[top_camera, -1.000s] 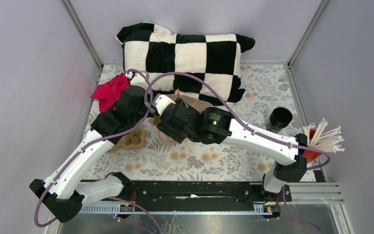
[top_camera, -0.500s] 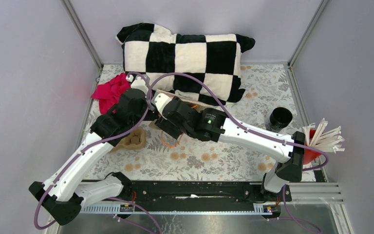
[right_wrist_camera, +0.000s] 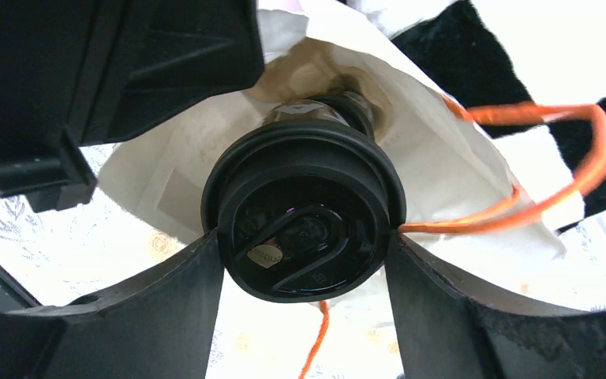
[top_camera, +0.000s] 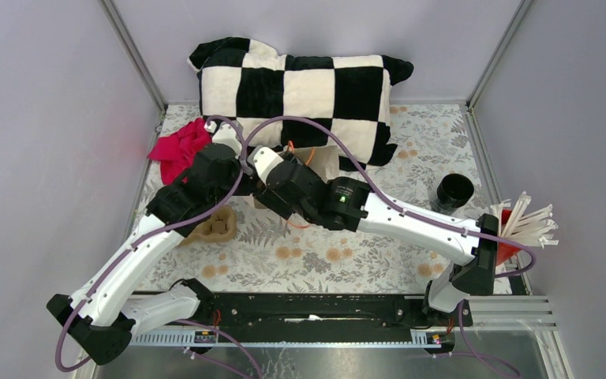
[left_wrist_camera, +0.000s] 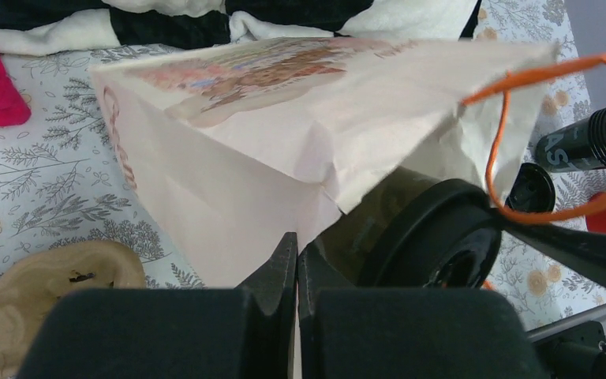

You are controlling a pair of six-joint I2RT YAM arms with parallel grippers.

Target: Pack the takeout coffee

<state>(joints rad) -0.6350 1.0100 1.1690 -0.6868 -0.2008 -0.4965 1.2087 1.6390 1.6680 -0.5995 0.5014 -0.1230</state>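
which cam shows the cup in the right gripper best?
Right wrist: the cup fills the centre, lid facing the camera, clamped in the right gripper at the paper bag mouth. Left wrist shows only its lid side-on beside the bag. Top external: hidden under the right arm.

Three plain walls of pale lilac-grey close the place: the left wall (top_camera: 47, 118), the far wall (top_camera: 316, 31) and the right wall (top_camera: 576, 103). Thin metal posts (top_camera: 134, 59) stand in the two far corners. The desk (top_camera: 434, 142) wears a white cloth printed with grey leaves and small orange-brown flowers. Beyond the left hand (left_wrist_camera: 296, 253), against the far wall, lies a big soft cushion (top_camera: 308, 87) in black and cream squares. To the left of this hand a crimson cloth (top_camera: 177, 150) lies on the desk. The light is soft and even, with only faint shadows.
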